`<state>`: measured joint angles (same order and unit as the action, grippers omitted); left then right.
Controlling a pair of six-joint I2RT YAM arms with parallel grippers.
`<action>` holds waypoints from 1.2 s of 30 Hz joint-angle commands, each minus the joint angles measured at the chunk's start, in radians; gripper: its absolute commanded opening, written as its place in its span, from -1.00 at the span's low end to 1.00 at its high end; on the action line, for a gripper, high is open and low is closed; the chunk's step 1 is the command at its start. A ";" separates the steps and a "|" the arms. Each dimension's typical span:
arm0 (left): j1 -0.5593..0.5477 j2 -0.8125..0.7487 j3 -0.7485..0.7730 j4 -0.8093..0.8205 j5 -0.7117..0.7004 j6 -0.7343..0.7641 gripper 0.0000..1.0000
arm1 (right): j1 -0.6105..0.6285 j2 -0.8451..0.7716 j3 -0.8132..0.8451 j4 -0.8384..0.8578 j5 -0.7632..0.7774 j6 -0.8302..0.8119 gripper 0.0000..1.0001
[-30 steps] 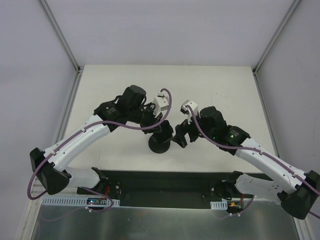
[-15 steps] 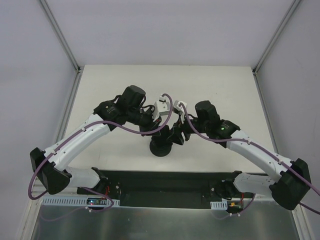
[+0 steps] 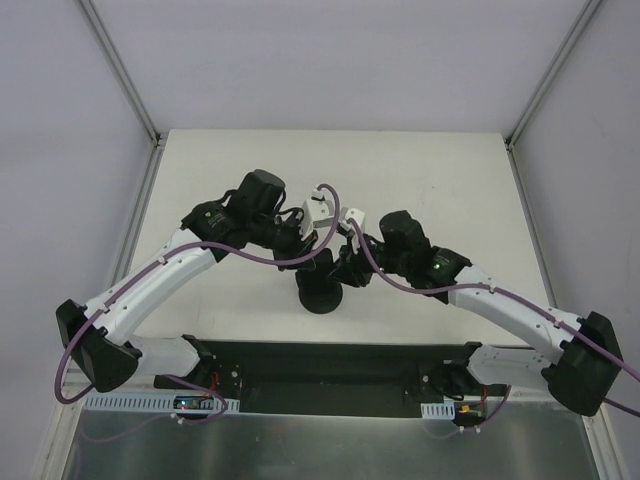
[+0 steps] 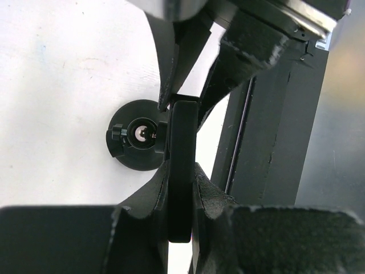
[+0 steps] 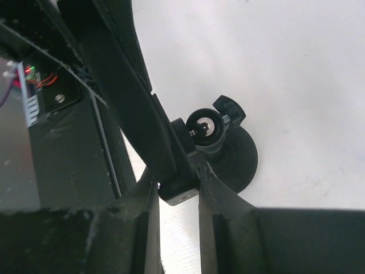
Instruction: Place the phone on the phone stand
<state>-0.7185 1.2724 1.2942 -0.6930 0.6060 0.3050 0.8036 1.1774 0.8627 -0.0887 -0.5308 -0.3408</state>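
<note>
Seen edge-on in the left wrist view, the slim black phone (image 4: 182,131) stands upright in my left gripper (image 4: 181,171), which is shut on it. It hangs right beside the phone stand (image 4: 137,136), whose round base (image 3: 322,297) rests on the table. My right gripper (image 5: 178,180) is shut on the phone too, fingers (image 5: 214,188) pressing both of its sides, beside the stand's clamp bracket. In the top view both grippers, left (image 3: 318,260) and right (image 3: 343,270), meet above the stand and hide the phone.
The white table (image 3: 420,170) spreads around the stand. A black strip (image 3: 330,365) runs along the near edge between the arm bases. Purple cables (image 3: 330,195) loop above both wrists.
My right gripper has moved left to the stand top and gone from wide open to shut on the phone. My left gripper has kept hold of the phone and shifted slightly.
</note>
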 commanded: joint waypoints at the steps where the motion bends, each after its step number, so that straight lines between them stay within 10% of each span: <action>1: -0.016 -0.033 -0.032 0.142 -0.026 -0.073 -1.00 | 0.143 -0.051 -0.021 0.061 0.649 0.307 -1.00; 7: -0.018 -0.062 -0.072 0.174 -0.012 -0.122 -1.00 | 0.256 -0.088 -0.085 0.084 0.963 0.497 -1.00; 12: -0.018 -0.047 -0.059 0.193 -0.056 -0.193 -1.00 | 0.258 -0.093 -0.087 0.156 0.893 0.436 -1.00; 16: -0.013 -0.039 -0.026 0.194 -0.075 -0.253 -0.35 | 0.192 -0.096 -0.100 0.148 0.761 0.373 -1.00; 21: 0.002 -0.073 -0.013 0.224 -0.057 -0.283 -0.26 | 0.174 -0.130 -0.085 0.115 0.618 0.300 -1.00; 28: 0.088 -0.178 -0.006 0.224 -0.055 -0.354 0.74 | 0.192 -0.202 -0.037 -0.089 0.595 0.263 0.79; 36: 0.123 -0.399 -0.100 0.285 -0.458 -0.399 0.88 | 0.347 -0.066 0.199 -0.273 0.863 0.333 0.94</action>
<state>-0.6003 0.9585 1.2427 -0.4820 0.3809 -0.0528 1.0916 1.0393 0.9264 -0.2852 0.1810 -0.0494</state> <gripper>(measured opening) 0.932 0.974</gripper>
